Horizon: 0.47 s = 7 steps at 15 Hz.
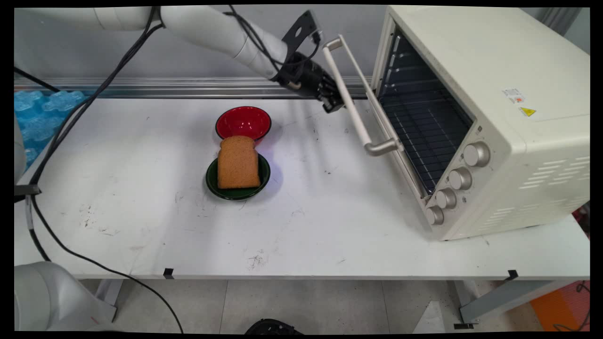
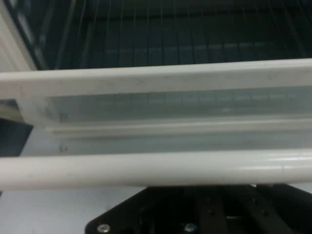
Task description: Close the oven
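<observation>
A cream toaster oven stands at the table's right, its glass door swung partly open. My black gripper sits against the upper part of the door's long handle, on the side away from the oven. In the hand view the handle runs across the picture just above the gripper's linkage. Behind it are the door's top edge and the dark wire rack inside. A slice of bread lies on a green plate mid-table, with an empty red bowl just behind it.
Several knobs line the oven's front right side. Black cables hang from the arm over the table's left side. Blue bubble wrap lies at the far left. A metal rail runs along the back edge.
</observation>
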Tool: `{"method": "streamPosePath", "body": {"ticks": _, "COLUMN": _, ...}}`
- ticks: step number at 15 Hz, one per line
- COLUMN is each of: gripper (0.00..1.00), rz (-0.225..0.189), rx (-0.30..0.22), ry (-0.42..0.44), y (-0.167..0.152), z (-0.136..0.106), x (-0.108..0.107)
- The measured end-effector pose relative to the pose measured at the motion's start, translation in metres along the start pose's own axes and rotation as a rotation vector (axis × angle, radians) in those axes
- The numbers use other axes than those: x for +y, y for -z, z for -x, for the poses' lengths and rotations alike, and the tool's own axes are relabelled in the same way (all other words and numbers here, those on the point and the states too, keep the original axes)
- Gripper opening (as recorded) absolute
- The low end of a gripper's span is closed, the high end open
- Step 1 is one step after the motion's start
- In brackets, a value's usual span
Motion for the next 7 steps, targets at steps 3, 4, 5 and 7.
{"method": "streamPosePath", "body": {"ticks": 3, "gripper": 0.0, "rz": 0.002, "rx": 0.022, "ry": -0.004, "y": -0.002, "z": -0.013, "x": -0.002}}
{"method": "streamPosePath", "body": {"ticks": 4, "gripper": 0.0, "rz": 0.001, "rx": 0.029, "ry": -0.004, "y": -0.002, "z": -0.016, "x": -0.002}}
{"method": "streamPosePath", "body": {"ticks": 5, "gripper": 0.0, "rz": 0.001, "rx": 0.039, "ry": -0.006, "y": -0.003, "z": -0.022, "x": -0.003}}
{"method": "streamPosePath", "body": {"ticks": 7, "gripper": 0.0, "rz": 0.0, "rx": 0.056, "ry": -0.009, "y": -0.005, "z": -0.033, "x": -0.004}}
